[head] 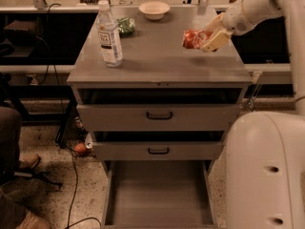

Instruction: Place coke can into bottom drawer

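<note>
in the camera view, the coke can [192, 38] is seen above the right part of the cabinet top [157, 56], and the gripper [213, 37] is placed against its right side. the gripper is closed on the can. the bottom drawer [157, 194] is pulled out, empty, near the floor. if the can is held weakly, it could be dropped during the long lowering, or the upper drawers [190, 118], both partly open, could be struck on the way down.

hand [206, 41] above cabinet top [157, 56] hides right end of coke can [191, 38]; bottom drawer [159, 194] front cropped
</note>
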Controlling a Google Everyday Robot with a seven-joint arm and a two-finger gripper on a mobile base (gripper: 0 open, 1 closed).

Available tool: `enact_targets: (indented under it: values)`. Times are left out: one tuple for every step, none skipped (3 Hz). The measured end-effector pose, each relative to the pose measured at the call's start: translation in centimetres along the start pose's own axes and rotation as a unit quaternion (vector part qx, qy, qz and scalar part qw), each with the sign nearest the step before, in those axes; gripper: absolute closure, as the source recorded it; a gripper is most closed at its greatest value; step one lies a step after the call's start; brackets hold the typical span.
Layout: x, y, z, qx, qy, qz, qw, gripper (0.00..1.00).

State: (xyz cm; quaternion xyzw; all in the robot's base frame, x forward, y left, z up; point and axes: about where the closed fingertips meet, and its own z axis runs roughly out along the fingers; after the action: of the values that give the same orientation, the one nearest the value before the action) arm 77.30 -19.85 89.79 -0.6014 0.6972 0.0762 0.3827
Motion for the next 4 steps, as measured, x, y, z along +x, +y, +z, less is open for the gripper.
enact_targets:
  values:
    - [-0.8, 2.1, -6.0, 0.004, -0.011, 0.025, 0.9996, 1.0]
    - [-1.8, 6.3, -9.2, -0.022, -0.027, 0.031, 0.9989, 1.0]
    - [-1.2, 8.0, -7.2, -0.049, -0.021, 0.039, 0.9978, 1.0]
    - [-1.2, 8.2, -7.1, -0.055, -0.018, 0.036, 0.9976, 1.0]
